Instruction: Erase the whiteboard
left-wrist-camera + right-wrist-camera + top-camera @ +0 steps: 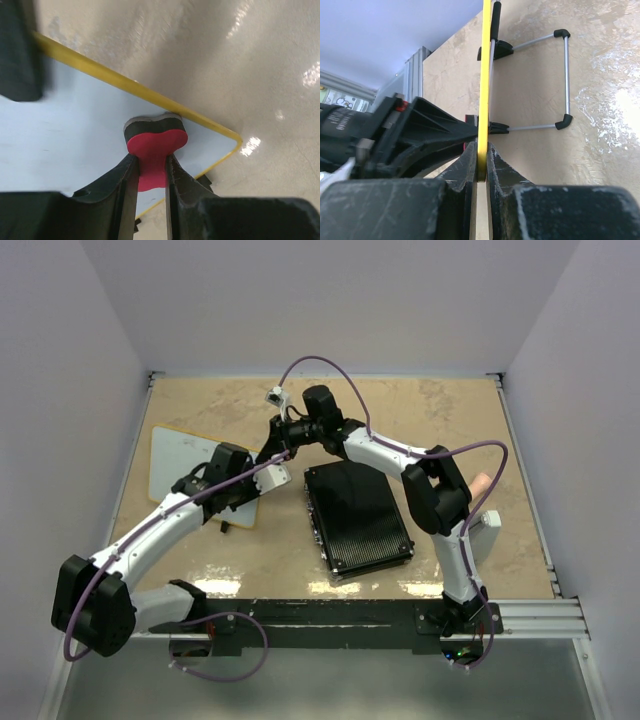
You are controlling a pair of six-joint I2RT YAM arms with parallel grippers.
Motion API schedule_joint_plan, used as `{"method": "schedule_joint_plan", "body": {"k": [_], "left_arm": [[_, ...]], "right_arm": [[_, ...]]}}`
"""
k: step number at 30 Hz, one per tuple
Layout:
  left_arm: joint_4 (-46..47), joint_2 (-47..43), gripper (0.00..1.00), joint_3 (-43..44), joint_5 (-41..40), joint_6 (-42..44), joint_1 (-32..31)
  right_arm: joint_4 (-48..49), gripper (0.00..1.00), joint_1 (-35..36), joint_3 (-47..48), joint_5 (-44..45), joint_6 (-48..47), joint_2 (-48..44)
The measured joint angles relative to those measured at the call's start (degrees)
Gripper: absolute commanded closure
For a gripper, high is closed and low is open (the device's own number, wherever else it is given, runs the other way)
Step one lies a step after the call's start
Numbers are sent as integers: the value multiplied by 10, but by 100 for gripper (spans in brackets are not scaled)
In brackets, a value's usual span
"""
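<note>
The whiteboard [185, 460], white with a yellow frame, stands tilted on the table's left side. My left gripper [243, 483] is shut on a red and black eraser [156, 142] and holds it against the board's face [75, 140] near its lower right corner. My right gripper [272, 447] is shut on the board's yellow edge [485, 60]; its jaws clamp the edge from both sides [481, 150]. No writing shows on the part of the board in the left wrist view. The board's wire stand [565, 75] with black feet rests on the table behind it.
A black ribbed rectangular case [358, 518] lies in the middle of the table, right of the board. A pinkish object [482, 485] and a white object [487, 530] lie by the right arm. Metal rails edge the table [530, 615].
</note>
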Motion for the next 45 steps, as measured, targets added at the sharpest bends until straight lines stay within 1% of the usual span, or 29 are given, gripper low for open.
{"method": "schedule_joint_plan", "body": {"k": [4, 7, 9, 13, 18, 26, 29, 31, 35, 37, 40, 45], "left_arm": [[-4, 23, 100, 61, -6, -1, 0], [7, 25, 100, 73, -10, -1, 0], [16, 25, 100, 66, -14, -1, -2], [47, 8, 100, 19, -26, -2, -11], [38, -4, 100, -32, -41, -6, -34], [14, -2, 100, -35, -43, -4, -38], [-7, 2, 100, -18, -40, -5, -35], [-22, 14, 100, 16, -38, -5, -32], [-5, 23, 100, 72, -38, -4, -29], [3, 23, 100, 77, -38, -4, -28], [19, 24, 100, 58, -39, -4, -27], [42, 9, 100, -2, -40, -4, -28]], "right_arm": [[2, 100, 0, -1, 0, 0, 0], [3, 100, 0, -2, 0, 1, 0], [4, 100, 0, -2, 2, 2, 0], [3, 100, -3, -4, 6, 4, 2], [4, 100, -3, -4, 4, 6, 2], [12, 100, -3, -4, -2, 14, 3], [15, 100, -2, -4, -3, 16, 3], [17, 100, -1, -4, -3, 17, 3], [19, 100, 0, -4, -3, 17, 3], [20, 100, 0, -4, -3, 17, 3], [20, 100, 0, -4, -1, 17, 4], [17, 100, -3, -5, 2, 17, 6]]}}
